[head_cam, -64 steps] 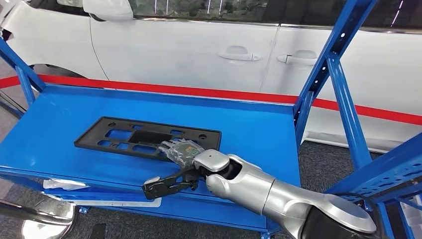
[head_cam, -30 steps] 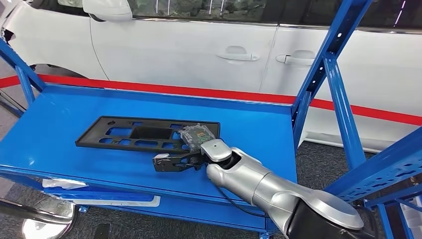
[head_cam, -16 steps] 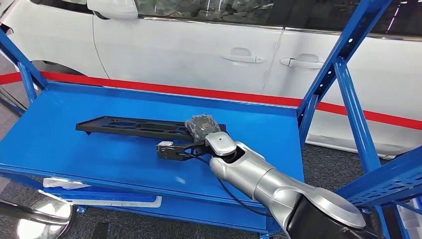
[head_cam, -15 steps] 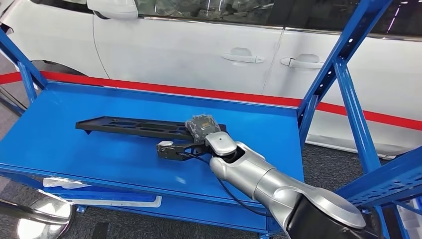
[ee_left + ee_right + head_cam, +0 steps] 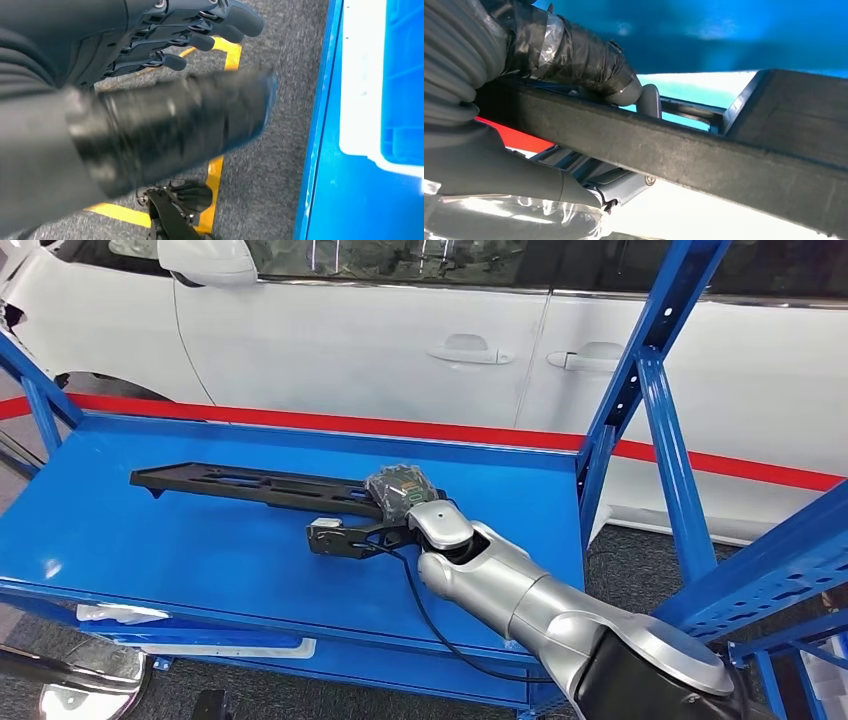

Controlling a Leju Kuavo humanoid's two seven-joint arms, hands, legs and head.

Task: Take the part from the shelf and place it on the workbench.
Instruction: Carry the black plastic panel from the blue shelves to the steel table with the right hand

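Silver-armed, the right hand (image 5: 400, 502) has its fingers (image 5: 574, 55) wrapped over one end of the long black plastic part (image 5: 255, 488), thumb above in the right wrist view, so the part is held nearly level above the blue shelf (image 5: 120, 540) with its far end cantilevered out toward the shelf's left side. Gripped so far off its middle, the part will likely want to sag or twist, so the lift should probably run slowly and level, clearing the blue upright (image 5: 640, 390) and the white car (image 5: 380, 350) behind before turning away. Hanging over the floor, the left hand (image 5: 150, 45) holds nothing, fingers loosely apart.
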